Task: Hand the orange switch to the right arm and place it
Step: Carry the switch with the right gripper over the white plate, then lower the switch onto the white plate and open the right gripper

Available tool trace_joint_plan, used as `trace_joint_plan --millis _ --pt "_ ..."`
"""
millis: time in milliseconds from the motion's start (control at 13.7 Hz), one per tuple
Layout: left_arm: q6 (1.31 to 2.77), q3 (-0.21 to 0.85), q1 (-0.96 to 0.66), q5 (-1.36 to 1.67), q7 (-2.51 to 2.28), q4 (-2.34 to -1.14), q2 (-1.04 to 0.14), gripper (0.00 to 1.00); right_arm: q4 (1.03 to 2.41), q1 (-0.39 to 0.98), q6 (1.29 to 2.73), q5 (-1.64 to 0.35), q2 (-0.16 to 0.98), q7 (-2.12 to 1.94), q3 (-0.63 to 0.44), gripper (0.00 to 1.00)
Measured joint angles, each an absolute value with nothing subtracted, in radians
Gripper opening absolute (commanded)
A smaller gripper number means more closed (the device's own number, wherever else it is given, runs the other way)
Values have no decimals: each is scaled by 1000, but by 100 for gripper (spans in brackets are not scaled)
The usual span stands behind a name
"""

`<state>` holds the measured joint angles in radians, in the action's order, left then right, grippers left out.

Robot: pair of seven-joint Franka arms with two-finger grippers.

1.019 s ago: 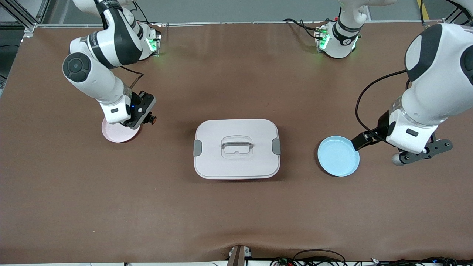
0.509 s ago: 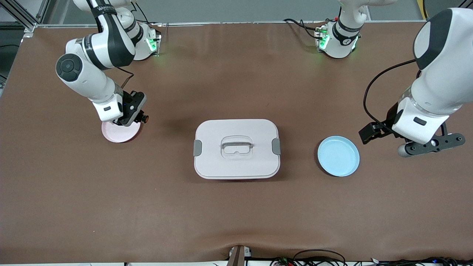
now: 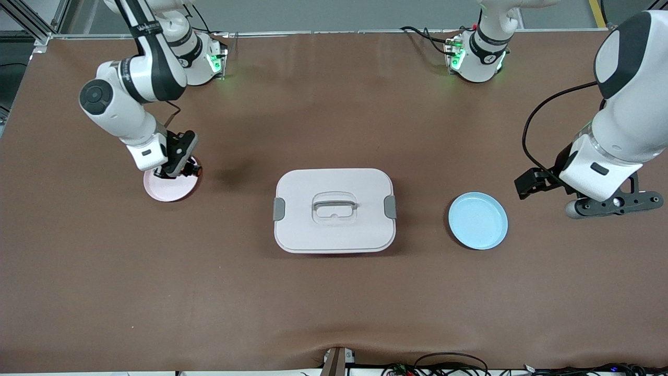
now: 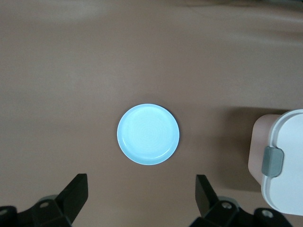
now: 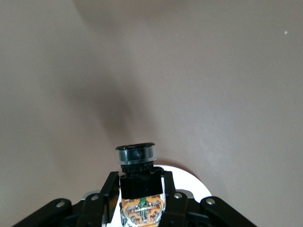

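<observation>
The orange switch, a tiny black cylinder with orange marks, sits between the fingers of my right gripper, which is shut on it over the edge of a pink plate. In the right wrist view the orange switch stands clamped in the right gripper, its round dark cap pointing away, and the plate's pale rim shows just under it. My left gripper hangs open and holds nothing, over bare table at the left arm's end. In the left wrist view, the left gripper shows its fingers spread wide.
A white lidded box with grey clasps and a handle sits mid-table. A light blue plate lies between it and the left gripper; the left wrist view shows the blue plate and the box's corner.
The right gripper has carried the switch toward the right arm's end, over the pink plate. The left gripper has drawn away from the blue plate toward its own end.
</observation>
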<state>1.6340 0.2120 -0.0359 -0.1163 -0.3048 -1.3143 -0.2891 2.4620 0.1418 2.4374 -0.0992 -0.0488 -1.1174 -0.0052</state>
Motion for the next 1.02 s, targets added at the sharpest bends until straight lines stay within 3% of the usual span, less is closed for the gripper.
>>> trace_joint_plan --millis 582,1019 --pt "1634 212 -35 -116 -275 -1317 -288 100 2543 5 2565 -102 -41 -1393 -6 0" --pt "1631 212 -8 -116 -264 -1322 -274 100 2585 -27 2752 -102 84 -1464 -6 0"
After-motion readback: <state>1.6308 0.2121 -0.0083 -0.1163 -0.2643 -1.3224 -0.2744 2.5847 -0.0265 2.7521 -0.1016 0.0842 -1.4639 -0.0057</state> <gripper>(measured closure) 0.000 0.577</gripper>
